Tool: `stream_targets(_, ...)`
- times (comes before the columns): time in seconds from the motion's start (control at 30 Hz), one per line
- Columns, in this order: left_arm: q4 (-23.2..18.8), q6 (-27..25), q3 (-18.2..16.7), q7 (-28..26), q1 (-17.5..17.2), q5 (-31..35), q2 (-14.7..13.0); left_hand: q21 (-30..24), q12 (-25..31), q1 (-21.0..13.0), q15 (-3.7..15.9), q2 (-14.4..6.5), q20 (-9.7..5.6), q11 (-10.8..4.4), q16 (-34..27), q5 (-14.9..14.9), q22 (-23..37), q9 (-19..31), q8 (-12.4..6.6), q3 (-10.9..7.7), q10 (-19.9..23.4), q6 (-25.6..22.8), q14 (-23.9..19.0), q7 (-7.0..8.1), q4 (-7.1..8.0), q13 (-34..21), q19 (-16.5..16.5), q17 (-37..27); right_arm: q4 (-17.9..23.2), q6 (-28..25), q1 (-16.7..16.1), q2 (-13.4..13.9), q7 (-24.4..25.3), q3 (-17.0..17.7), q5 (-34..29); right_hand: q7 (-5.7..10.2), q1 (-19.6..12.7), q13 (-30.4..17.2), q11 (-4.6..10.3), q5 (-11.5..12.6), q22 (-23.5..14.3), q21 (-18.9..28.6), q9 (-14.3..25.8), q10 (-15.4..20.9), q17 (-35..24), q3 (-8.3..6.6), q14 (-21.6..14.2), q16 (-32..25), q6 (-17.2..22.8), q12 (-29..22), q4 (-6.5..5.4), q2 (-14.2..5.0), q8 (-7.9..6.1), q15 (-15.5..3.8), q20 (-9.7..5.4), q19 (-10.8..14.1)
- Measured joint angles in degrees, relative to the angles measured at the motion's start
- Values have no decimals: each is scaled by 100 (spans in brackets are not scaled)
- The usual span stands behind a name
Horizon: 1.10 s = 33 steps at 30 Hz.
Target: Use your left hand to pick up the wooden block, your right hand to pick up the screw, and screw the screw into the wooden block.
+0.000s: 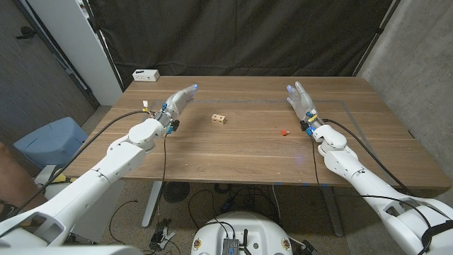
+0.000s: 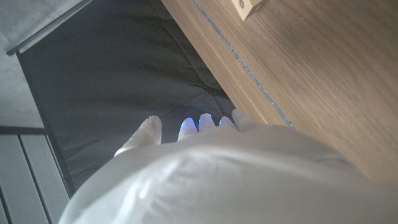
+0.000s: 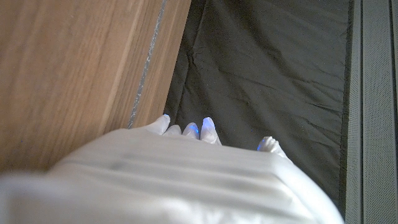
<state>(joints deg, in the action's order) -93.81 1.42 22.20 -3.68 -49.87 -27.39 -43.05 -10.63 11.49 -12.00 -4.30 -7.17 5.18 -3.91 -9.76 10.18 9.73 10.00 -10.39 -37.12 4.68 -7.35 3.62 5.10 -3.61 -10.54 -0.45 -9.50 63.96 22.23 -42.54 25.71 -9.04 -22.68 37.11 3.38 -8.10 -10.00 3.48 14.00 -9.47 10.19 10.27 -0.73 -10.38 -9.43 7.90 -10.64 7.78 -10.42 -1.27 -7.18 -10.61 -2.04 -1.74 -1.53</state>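
A small pale wooden block (image 1: 219, 118) with dark holes sits on the table near the middle; a corner of the block (image 2: 249, 7) also shows in the left wrist view. A small red screw (image 1: 284, 132) lies on the table to the block's right. My left hand (image 1: 180, 99) is held over the table to the left of the block, fingers extended and apart, holding nothing. My right hand (image 1: 303, 100) is beyond and to the right of the screw, fingers straight and spread, empty. Both wrist views show the palm sides of my left hand (image 2: 205, 168) and right hand (image 3: 180, 174).
The wooden table (image 1: 255, 156) has a taped line running across its far part. A white box (image 1: 146, 74) sits at the far left corner. A black curtain hangs behind. A blue bin (image 1: 49, 142) stands on the floor at the left, and a person's arm (image 1: 14, 177) is at the picture's left edge.
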Motion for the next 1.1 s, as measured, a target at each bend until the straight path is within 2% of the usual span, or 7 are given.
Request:
stream_targets(0.43,-350,-456,103,495,449,485,-774,0,0,-143,23,82,-17,-52,0,-1,0,0,0,0,-53,89,65,88,-168,0,-48,0,129,-27,-50,-16,150,0,-41,32,-39,-28,0,0,1,22,-1,0,0,-24,0,0,32,0,24,-21,0,0,0,0)
stream_targets(0.6,-431,-654,165,850,644,754,-999,0,-6,-250,92,189,-6,-125,0,-1,-1,-1,0,17,-126,195,152,169,-344,1,-119,0,130,-3,-35,-51,170,0,-46,31,-53,-28,0,-1,0,22,-1,0,0,-48,0,0,31,0,48,-7,0,0,0,0)
stream_targets(0.73,-464,-745,249,1074,836,920,-1121,0,-28,-371,82,311,54,-180,0,-1,-1,-1,0,28,-181,298,228,272,-516,1,-180,0,121,17,-20,-70,174,0,-47,31,-53,-28,0,-2,0,22,-1,0,-1,-48,0,0,31,0,48,-7,0,0,0,0)
stream_targets(0.83,-474,-825,383,1319,1069,1116,-1210,27,-28,-438,84,377,96,-207,0,-1,-1,-1,0,30,-208,316,288,290,-573,1,-221,0,80,43,-3,-87,174,0,-47,31,-53,-27,0,-2,1,22,-1,0,-1,-48,0,0,31,0,48,-7,0,0,0,0)
stream_targets(0.93,-479,-825,520,1319,1298,1116,-1269,27,-28,-529,83,409,96,-215,0,-1,-1,-1,-3,36,-216,321,287,347,-620,0,-221,0,80,71,-3,-87,165,0,-43,31,-85,-27,0,-2,1,22,-1,0,-1,-64,0,0,31,0,64,25,0,0,0,0)
stream_targets(0.97,-479,-929,525,1638,1307,1408,-1271,27,-28,-543,96,423,96,-239,0,-1,-1,-1,-23,31,-233,312,300,357,-625,1,-221,0,8,74,27,-110,163,4,-43,31,-83,-27,0,-2,1,22,-1,0,-1,-71,0,0,31,0,71,23,0,0,0,0)
stream_targets(1.1,-506,-1001,740,1867,1625,1627,-1336,27,-5,-668,114,484,126,-330,-6,-1,-1,-1,-44,28,-162,271,318,397,-670,1,-252,1,-59,119,73,-141,110,9,-26,31,-83,-27,0,-2,1,22,-1,0,-1,-71,0,0,31,0,71,23,0,0,0,0)
